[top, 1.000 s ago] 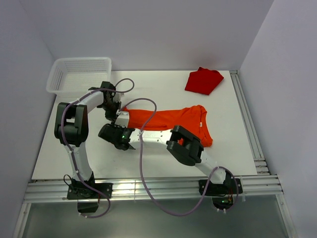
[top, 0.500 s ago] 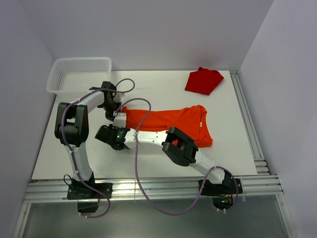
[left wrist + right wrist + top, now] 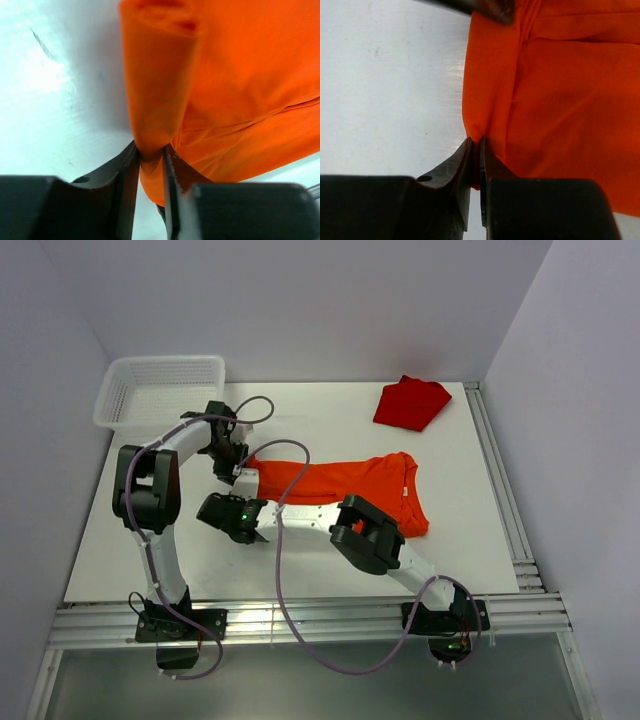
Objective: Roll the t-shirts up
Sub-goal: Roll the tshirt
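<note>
A bright orange t-shirt (image 3: 340, 480) lies folded into a long band across the middle of the table, its neck end to the right. My left gripper (image 3: 240, 470) is starting to open on the band's left end at its far corner, and the cloth (image 3: 240, 75) bunches between the jaws (image 3: 151, 152). My right gripper (image 3: 258, 508) is shut on the near corner of the same end, pinching a thin fold of cloth (image 3: 570, 100) at the fingertips (image 3: 475, 145). A second, darker red t-shirt (image 3: 410, 403) lies as a folded heap at the back right.
A white mesh basket (image 3: 160, 390) stands at the back left corner. Purple cables loop from both wrists over the orange shirt's left part. A metal rail (image 3: 500, 490) runs along the table's right edge and grey walls close in on three sides.
The right gripper has closed on the shirt's left end, and the left gripper has begun to open there. The right arm's elbow has shifted a little to the left, and the left end of the shirt has barely moved.
</note>
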Motion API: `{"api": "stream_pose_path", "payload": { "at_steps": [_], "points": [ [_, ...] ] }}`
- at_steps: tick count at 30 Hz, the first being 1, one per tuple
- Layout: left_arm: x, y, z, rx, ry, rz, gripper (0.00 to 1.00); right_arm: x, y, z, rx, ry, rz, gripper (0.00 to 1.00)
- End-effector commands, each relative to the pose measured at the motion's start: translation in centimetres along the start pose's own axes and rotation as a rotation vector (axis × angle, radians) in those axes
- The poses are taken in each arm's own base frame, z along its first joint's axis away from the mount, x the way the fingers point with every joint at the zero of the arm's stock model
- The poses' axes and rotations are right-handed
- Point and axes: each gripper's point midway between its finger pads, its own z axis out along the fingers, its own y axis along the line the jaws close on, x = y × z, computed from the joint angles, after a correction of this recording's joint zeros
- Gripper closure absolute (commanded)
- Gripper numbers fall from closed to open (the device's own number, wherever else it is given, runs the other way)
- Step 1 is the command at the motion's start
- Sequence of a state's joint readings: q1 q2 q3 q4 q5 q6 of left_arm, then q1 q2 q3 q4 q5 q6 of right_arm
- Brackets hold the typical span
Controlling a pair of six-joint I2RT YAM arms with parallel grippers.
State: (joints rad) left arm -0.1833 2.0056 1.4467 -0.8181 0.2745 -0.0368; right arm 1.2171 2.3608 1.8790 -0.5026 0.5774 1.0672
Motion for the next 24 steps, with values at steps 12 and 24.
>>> {"api": "stream_pose_path", "payload": {
  "at_steps": [12, 24],
  "points": [
    [-6.8, -1.5, -3.5, 0.128, -0.092, 0.107, 0.55, 1.7, -1.5, -2.4, -0.342, 0.130, 0.236, 0.93],
    [-4.7, -0.8, -7.0, 0.214, -0.157, 0.142, 0.49, 1.1, -3.1, -2.9, -0.614, 0.192, 0.557, 0.95]
  ]
}}
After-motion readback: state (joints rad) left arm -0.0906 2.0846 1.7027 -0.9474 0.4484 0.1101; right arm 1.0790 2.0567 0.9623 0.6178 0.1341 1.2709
